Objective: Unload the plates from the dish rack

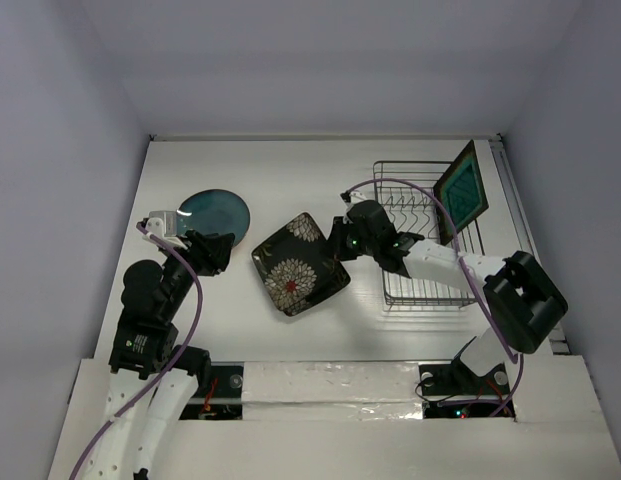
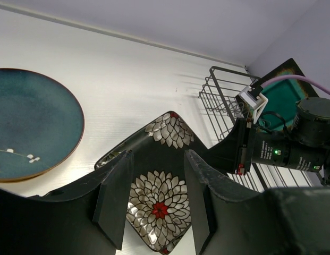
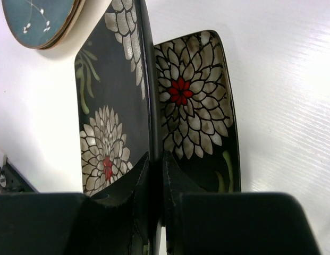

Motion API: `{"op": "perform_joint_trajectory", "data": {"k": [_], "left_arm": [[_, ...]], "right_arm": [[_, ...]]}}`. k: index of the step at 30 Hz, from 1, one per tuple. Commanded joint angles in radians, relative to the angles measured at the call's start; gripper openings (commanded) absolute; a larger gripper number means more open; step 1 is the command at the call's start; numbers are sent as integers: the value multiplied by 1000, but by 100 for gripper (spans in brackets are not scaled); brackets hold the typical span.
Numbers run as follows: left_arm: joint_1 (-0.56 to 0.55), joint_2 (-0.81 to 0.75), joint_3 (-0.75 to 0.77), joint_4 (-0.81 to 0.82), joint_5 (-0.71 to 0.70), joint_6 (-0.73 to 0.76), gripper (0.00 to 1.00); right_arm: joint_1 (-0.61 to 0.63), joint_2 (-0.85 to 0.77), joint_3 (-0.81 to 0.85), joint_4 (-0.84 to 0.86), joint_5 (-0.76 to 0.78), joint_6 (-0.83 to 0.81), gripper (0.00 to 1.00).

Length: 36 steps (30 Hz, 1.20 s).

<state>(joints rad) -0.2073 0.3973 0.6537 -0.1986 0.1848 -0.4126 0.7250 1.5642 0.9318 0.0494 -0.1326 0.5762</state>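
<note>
Unloading is seen partly done from the top view. A round teal glazed plate (image 1: 214, 212) is laid flat towards the left edge of the white surface (image 1: 290, 170). A dark square white-flowered plate (image 1: 298, 265) lies at the middle, its right corner pinched by the right hand (image 1: 340, 242). A square teal dark-rimmed plate (image 1: 462, 188) stands at the far right corner of the grey wire dish rack (image 1: 410, 290), set by the right edge, and is judged the work still to be done. No tan plate can be made out. The left hand (image 1: 218, 252) is held between the two unloaded plates.

From the left wrist, its fingers (image 2: 114, 202) are seen partly apart, with nothing gripped.

From the right wrist, the fingers are closed tight on the flowered plate's rim. A second flowered face is shown beside it, possibly another plate beneath, though that cannot be settled.
</note>
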Motion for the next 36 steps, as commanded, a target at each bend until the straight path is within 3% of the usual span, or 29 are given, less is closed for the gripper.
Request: {"op": "perform_joint_trajectory", "data": {"k": [1,8,13,15,29,30,36], "left_arm": [[6,5,6,57,18,1,40],[6,2,4,56,18,1,40],[6,-2,4,54,18,0,40],[6,0,6,56,18,0,40],[6,-9,6,56,18,0,40],[6,-9,6,56,19,0,40],[6,-11,6,54,18,0,40]], "right_arm": [[-2,-21,10,179,-4,39,0],[-12,-6,4,144,16,33,1],[-12,5,25,69,51,10,16],[-12,19,33,47,47,-4,30],[-12,85,73,-83,126,-64,47],[-12,86,76,-89,151,-67,53],[-12,105,101,-112,175,-87,64]]}}
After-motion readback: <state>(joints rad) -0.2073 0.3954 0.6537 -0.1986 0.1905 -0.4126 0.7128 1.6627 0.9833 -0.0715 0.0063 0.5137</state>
